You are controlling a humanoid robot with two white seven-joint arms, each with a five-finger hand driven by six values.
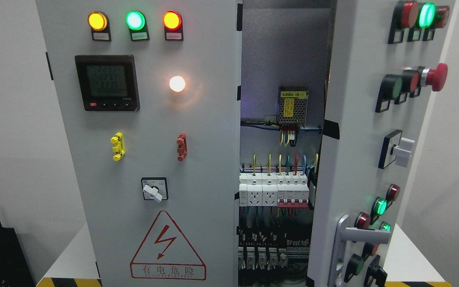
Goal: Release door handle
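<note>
A: Where is the door handle [353, 239] right now?

B: Low on the right-hand door [357, 131] of the cabinet, a silver lever sticking out from its plate, near the bottom edge of the head view. The door stands swung open, and the breakers [277, 191] and wiring inside show through the gap.

A: Is either hand on it?

B: No. Neither the left nor the right hand shows anywhere in the head view, and no arm comes in from the bottom edge. So I cannot tell how the fingers stand, apart or together.

A: Then how far along is the release?

B: I judge it done. Nothing touches the lever; it hangs free with the door ajar. The left door [150, 139] stays shut, its lamps lit and its meter [107, 83] reading.

A: Anything left?

B: Nothing that shows here. The cabinet stands on the white desk [408, 255], whose right edge shows past the open door.
</note>
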